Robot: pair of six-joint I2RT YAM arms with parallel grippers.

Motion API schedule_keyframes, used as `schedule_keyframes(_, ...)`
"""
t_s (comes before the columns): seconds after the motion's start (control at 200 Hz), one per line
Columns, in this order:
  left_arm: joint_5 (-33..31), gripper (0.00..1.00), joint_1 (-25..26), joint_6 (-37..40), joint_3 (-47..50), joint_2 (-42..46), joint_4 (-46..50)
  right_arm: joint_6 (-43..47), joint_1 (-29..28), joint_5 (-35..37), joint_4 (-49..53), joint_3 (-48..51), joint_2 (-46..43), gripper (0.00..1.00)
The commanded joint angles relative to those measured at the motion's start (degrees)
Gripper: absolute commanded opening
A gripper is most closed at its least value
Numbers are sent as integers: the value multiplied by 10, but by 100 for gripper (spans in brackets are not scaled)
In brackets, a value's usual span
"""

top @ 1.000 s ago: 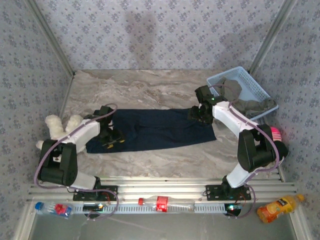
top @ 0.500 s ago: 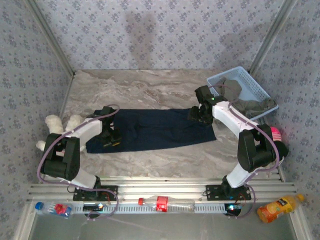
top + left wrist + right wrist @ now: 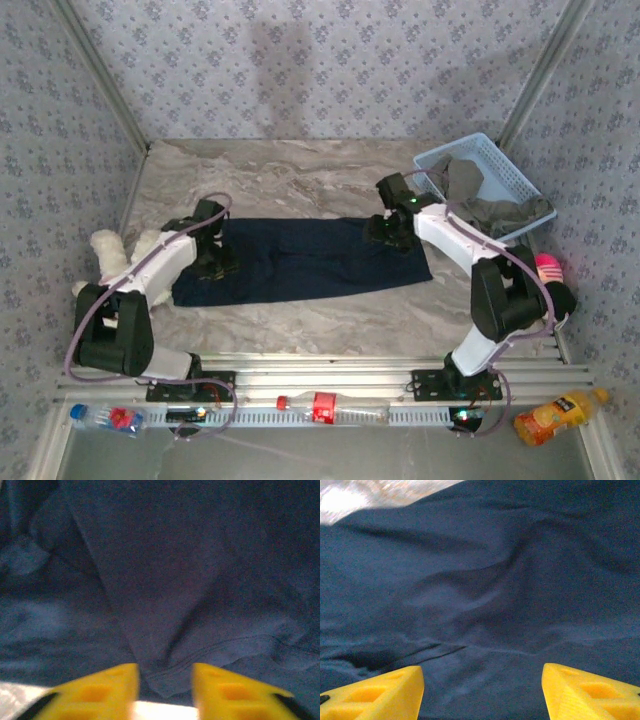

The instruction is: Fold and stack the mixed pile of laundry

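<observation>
**Left gripper (image 3: pixel 165 672) and right gripper (image 3: pixel 482 680) poised over the navy T-shirt (image 3: pixel 310 258), jaws apart.**

The left jaws stand partly apart with a shirt hem at the gap and nothing clamped. The right jaws stand wide above wrinkled cloth and hold nothing. The shirt lies as a long flat band across the middle of the table (image 3: pixel 300 180), with bare marble behind and in front. The grey-olive garment (image 3: pixel 478 200) drapes over the light blue basket (image 3: pixel 500 160) in the far right corner. A white plush toy (image 3: pixel 115 250) sits just beside the left arm.
</observation>
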State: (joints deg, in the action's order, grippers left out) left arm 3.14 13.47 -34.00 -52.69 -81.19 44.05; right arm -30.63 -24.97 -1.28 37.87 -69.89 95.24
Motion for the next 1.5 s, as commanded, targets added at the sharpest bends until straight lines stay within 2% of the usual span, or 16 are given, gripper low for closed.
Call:
schedule_keyframes(0.0,37,48,-4,-15,32,-16,-40,-7,-40,-18,-13,-25,27,65)
schedule_keyframes(0.295,40,49,22,-28,75,-18,-49,-16,-81,-17,-13,-54,57,65)
schedule_keyframes(0.38,38,47,34,-32,82,-21,-48,-19,-85,-17,-12,-55,60,66)
schedule_keyframes(0.425,36,43,38,-34,85,-24,-49,-20,-87,-15,-11,-55,60,65)
schedule_keyframes(0.555,35,20,39,-38,82,-32,-69,-20,-88,-12,-8,-57,59,65)
schedule_keyframes(0.74,5,0,36,-23,50,-30,-24,-20,-87,-8,5,-60,53,65)
schedule_keyframes(1.094,-56,0,-27,23,12,41,78,-21,-85,-4,6,-54,53,65)
schedule_keyframes(1.299,-28,1,-28,21,27,32,74,-21,-85,-9,4,-54,60,65)
schedule_keyframes(1.414,-64,0,-29,16,34,47,88,-20,-83,-7,6,-53,59,65)
schedule_keyframes(1.454,-67,3,-29,16,32,54,88,-20,-83,-9,6,-53,59,65)
schedule_keyframes(1.494,-51,14,-28,15,27,57,80,-20,-83,-13,4,-52,60,65)
